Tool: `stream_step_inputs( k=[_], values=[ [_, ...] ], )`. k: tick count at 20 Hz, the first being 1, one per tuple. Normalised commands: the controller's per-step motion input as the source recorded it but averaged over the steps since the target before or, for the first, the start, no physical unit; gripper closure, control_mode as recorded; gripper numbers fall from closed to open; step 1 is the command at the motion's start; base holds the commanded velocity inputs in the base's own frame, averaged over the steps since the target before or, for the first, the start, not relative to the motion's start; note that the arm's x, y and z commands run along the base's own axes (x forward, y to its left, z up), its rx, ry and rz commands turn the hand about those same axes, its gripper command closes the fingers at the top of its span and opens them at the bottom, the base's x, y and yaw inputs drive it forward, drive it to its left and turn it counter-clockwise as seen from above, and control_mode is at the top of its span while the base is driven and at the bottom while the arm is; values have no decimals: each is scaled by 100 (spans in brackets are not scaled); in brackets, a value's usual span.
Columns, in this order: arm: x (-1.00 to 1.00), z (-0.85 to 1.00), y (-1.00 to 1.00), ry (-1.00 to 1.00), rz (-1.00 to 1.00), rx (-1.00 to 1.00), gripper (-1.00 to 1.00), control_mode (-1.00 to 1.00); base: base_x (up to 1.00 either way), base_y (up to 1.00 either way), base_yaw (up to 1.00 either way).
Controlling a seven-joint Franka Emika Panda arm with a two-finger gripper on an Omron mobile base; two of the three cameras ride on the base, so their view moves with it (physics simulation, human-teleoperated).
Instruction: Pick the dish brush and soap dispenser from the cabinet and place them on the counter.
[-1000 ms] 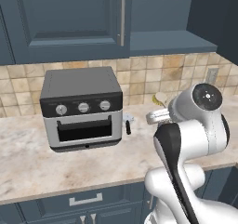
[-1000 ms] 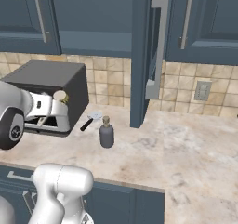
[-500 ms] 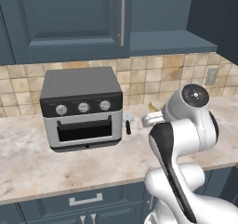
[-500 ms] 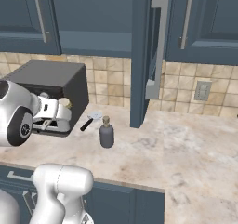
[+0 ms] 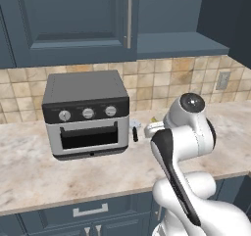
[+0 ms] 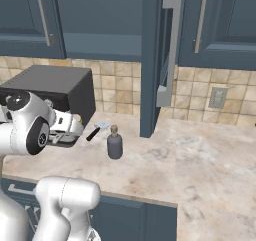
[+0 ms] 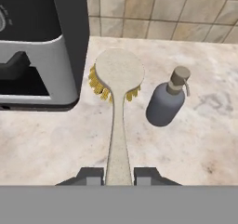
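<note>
Cream-white brush (image 7: pixel 119 111) is being gripped at its handle end between the closed fingers of the gripper (image 7: pixel 118 175), bristles down above the counter (image 7: pixel 195 139), apparently for setting down beside the soap (image 7: pixel 166 101), which is already standing there.

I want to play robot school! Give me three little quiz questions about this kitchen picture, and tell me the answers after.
1. True or false: the pincer is shut on the dish brush.
2. Where does the soap dispenser stand?
A. inside the cabinet
B. on the counter
C. on top of the toaster oven
3. Fill in the missing word: in the hand view, the bristles under the brush head are ____.

Key:
1. True. The handle runs between the two finger tips.
2. B. It stands upright on the counter, to the right of the toaster oven.
3. Yellow.
</note>
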Motion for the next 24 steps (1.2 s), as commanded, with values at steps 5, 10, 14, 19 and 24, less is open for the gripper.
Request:
stream_step_inputs(
  k=[5, 10, 14, 19, 24],
  values=[
    [20, -66, 0, 0, -2, 1, 100, -100, 0, 0, 0],
    [23, -73, -4, 1, -4, 3, 100, -100, 0, 0, 0],
    [17, -77, -3, 3, -5, 1, 100, -100, 0, 0, 0],
    [14, -65, 0, 1, -4, 0, 100, -100, 0, 0, 0],
    [24, -46, 0, 7, -1, 0, 100, -100, 0, 0, 0]
  ],
)
